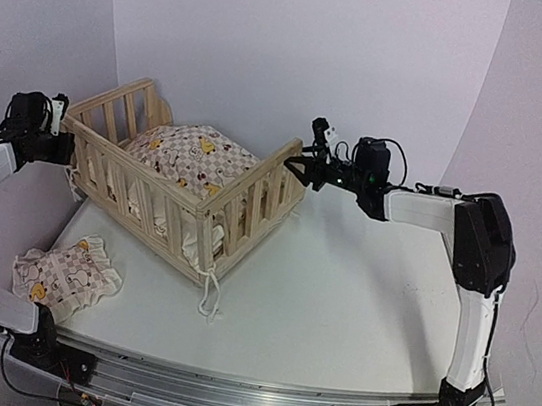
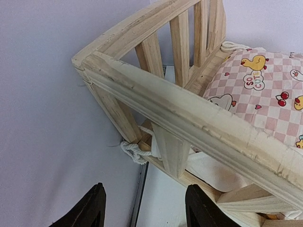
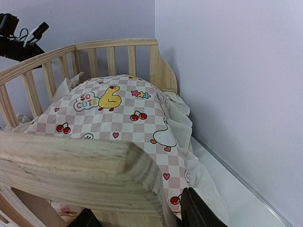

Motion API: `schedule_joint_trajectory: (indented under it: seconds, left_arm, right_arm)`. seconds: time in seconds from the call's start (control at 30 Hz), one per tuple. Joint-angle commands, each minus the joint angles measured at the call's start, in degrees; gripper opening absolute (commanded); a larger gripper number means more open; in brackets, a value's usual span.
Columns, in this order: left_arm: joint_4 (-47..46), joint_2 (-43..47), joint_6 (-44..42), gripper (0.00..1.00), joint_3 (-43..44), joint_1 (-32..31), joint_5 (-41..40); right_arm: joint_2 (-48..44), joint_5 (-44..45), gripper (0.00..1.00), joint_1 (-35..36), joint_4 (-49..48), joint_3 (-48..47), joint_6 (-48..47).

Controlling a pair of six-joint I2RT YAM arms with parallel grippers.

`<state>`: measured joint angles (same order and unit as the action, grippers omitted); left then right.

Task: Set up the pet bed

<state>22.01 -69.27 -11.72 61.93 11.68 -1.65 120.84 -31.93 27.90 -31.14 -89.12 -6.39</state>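
The left claw (image 2: 144, 201) has its fingers apart with nothing between them, just short of the far-left corner of the pine frame (image 1: 178, 220). The right claw (image 1: 301, 167) straddles the top rail at the frame's right end. Its wrist view shows a dark finger on either side of the wood, but I cannot tell whether the pads press on it or merely flank it.

The frame lies at a slant across the far left of the bench (image 1: 338, 303), with the checked duck cushion (image 1: 192, 152) bulging high inside it. A smaller cushion (image 1: 64, 275) lies outside the frame on the near left of the bench. Tie strings (image 1: 208, 290) trail from the frame's near corner.

The main risk, as I judge it, is a one-sided hold. If the right arm pulls or lifts while the left has no grip, the frame would swing about that end. Its left corner looks close to the bench edge and could slide off. A tilt could also roll the domed cushion out, and the loose strings could catch underneath.
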Motion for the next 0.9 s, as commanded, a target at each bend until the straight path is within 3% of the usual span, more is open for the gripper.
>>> schedule_joint_trajectory:
  seconds: [0.0, 0.23, 0.4, 0.57, 0.77, 0.87]
  left_arm:
    - [-4.54, -1.03, -0.30, 0.58, 2.67, 0.32, 1.28]
    - [-8.14, -1.94, -3.65, 0.56, 1.67, 0.31, 4.56]
    - [-10.68, -4.25, -1.73, 0.51, 1.53, -0.05, 11.50]
    - [-11.42, -8.65, -4.02, 0.45, 3.47, -4.65, 12.58]
    - [-10.06, -13.07, -3.81, 0.45, 6.23, -9.38, 13.48]
    - [-9.80, -15.76, -3.58, 0.45, 9.12, -10.14, 14.22]
  right_arm:
    - [-11.51, -0.14, 0.25, 0.28, 3.16, 9.82, 1.97]
    - [-31.39, 9.09, 0.23, 3.59, 5.25, 30.82, 1.27]
    - [-46.78, 18.88, 0.31, 9.51, 15.86, 42.88, 0.35]
    - [-60.24, 19.92, 0.52, 12.28, 29.90, 48.27, 4.32]
    - [-68.07, 16.58, 0.97, 12.27, 48.50, 45.12, 4.07]
    - [-68.20, 13.88, 0.98, 12.30, 59.27, 40.71, 3.27]
